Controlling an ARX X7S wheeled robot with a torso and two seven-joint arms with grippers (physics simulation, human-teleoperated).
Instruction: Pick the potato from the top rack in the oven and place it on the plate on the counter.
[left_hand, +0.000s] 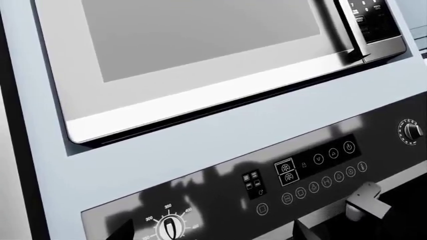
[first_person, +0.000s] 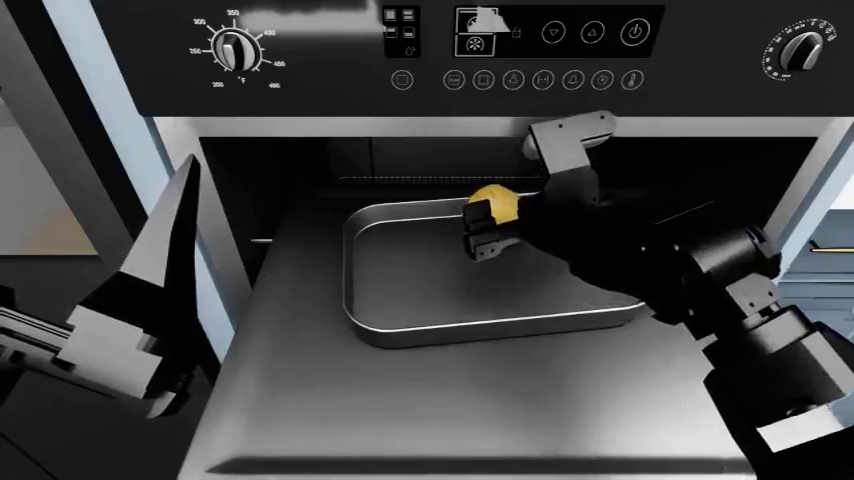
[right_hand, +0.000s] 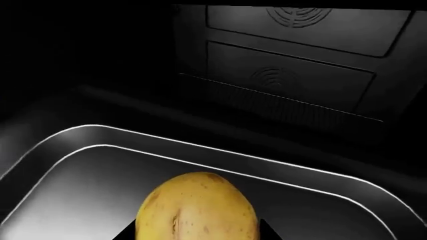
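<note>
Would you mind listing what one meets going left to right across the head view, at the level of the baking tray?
Left tool → baking tray's left rim → right tool, closed on the potato → right arm's dark links.

Our head cam looks forward-down into oven cavity, mid range. Our right wrist cam sits close inside it, facing rear wall; shares baking tray with head. Left wrist cam faces oven's control panel and microwave beyond it; shares panel with head.
</note>
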